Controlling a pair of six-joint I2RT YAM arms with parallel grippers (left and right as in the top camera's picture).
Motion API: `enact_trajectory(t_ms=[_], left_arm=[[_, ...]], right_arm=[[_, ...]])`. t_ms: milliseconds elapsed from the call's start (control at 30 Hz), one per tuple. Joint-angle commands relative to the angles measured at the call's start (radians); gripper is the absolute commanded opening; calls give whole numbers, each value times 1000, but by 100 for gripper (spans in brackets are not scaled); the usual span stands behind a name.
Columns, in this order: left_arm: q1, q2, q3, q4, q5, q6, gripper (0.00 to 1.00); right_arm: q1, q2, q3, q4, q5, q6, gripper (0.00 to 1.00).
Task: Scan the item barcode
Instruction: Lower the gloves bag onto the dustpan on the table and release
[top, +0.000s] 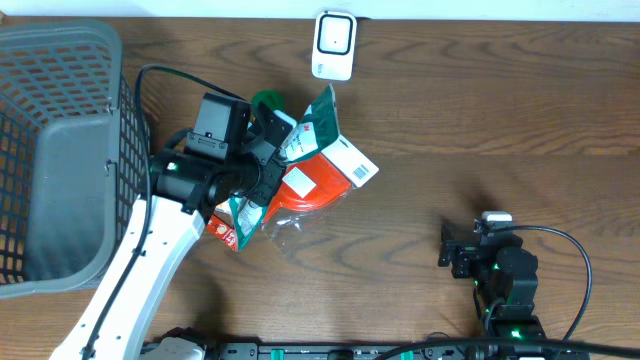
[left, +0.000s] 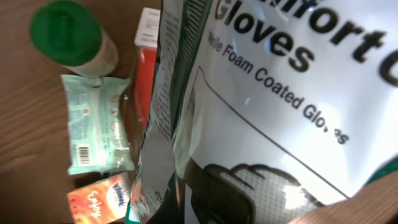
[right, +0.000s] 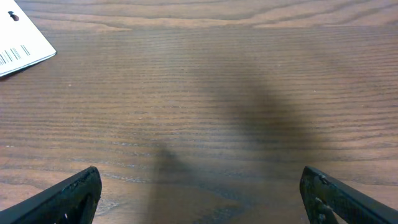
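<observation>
Wood table (top: 500, 120) | left gripper (top: 268, 135) clamped on glove pack (top: 318, 125), near scanner (top: 333, 45) | right gripper (top: 462, 255) wide, idle | tip: present barcode side flat to scanner, hold steady, avoid film glare

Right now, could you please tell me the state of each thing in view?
glove pack, held by left pincer
left pincer, shut on glove pack
right pincer, open, holding nothing
scanner, lying on table, untouched
bottle, green lid on
wipes, flat on table, barcode up
basket, upright, open side up
</observation>
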Motion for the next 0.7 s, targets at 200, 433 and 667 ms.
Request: enact_trajectory(t_ms=[200,433,667], left_arm=[[0,89,18,0,116,46,8],[0,162,-16,-5,89,72,8],[0,225,-26,4,-98,28,8]], right_arm=[[7,-2,-1,3,3,13,99],[7,-2,-1,6,3,13,99],[7,-2,-1,10,4,13,99]])
